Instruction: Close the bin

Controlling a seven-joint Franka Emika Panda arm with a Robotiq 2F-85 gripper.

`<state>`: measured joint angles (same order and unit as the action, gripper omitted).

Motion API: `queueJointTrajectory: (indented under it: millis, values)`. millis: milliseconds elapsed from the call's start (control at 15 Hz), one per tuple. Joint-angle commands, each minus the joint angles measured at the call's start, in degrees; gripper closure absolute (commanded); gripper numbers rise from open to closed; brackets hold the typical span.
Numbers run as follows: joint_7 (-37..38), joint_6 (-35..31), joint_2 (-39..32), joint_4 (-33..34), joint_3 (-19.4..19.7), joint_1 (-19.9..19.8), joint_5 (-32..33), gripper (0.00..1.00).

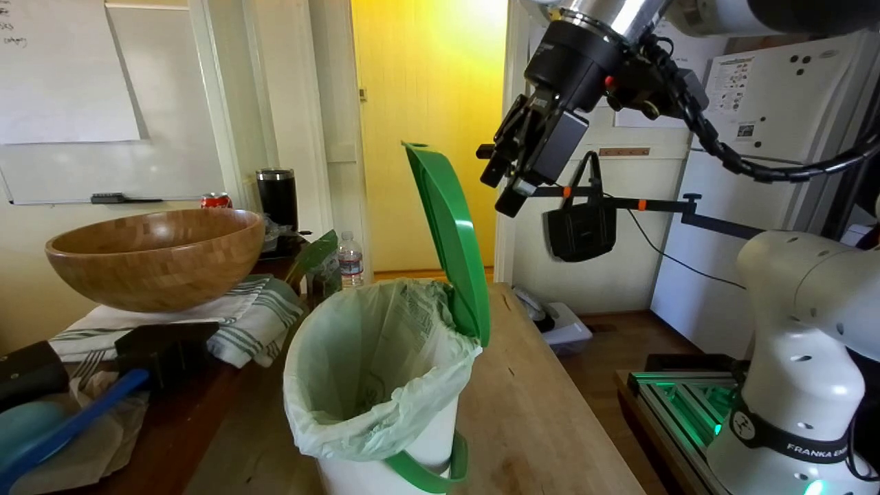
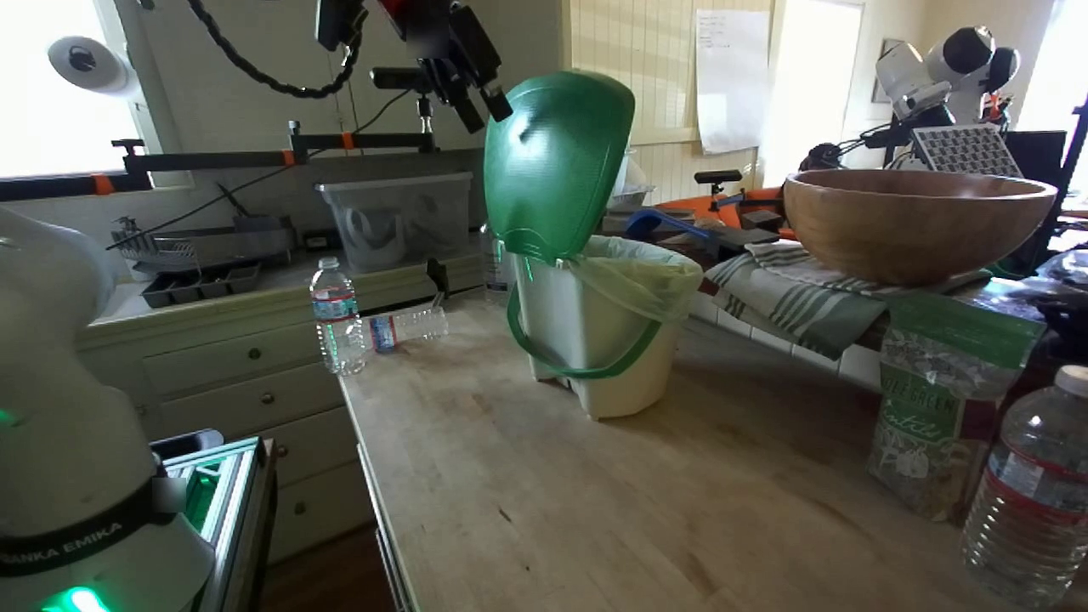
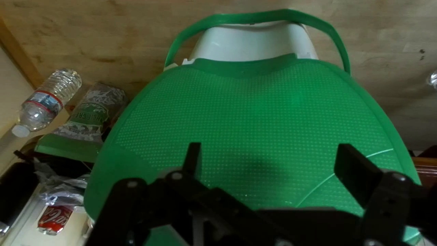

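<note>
The bin stands upright on the wooden table, its white body [image 1: 371,476] [image 2: 625,387] lined with a pale translucent bag [image 1: 344,426]. Its green lid [image 1: 450,240] [image 2: 557,161] stands raised, leaving the bin's mouth open. The lid [image 3: 252,109] fills most of the wrist view; a little white body [image 3: 252,42] and the green handle [image 3: 285,15] show above it. My gripper [image 1: 496,191] [image 2: 486,117] is near the raised lid's upper part, on its outer side, with a gap in an exterior view. Its fingers [image 3: 268,150] are wide apart with nothing between them.
A wooden bowl [image 1: 158,254] [image 2: 918,225] rests on a striped towel [image 1: 254,316] beside the table. Bottles stand [image 2: 336,314] and lie [image 2: 412,329] at a table edge. A bag of greens [image 2: 943,408] and another bottle [image 2: 1033,484] are at the opposite side.
</note>
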<state>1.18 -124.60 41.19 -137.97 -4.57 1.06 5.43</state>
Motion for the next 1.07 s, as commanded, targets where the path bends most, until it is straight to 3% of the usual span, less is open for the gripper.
queueJointTrajectory:
  millis: [0,1000]
  values:
    - [-0.25,-3.12,-0.25,-0.22,0.60,-0.74,1.23,0.00]
    - [-5.12,-13.12,-4.48,-1.07,3.77,-0.98,0.84,0.00]
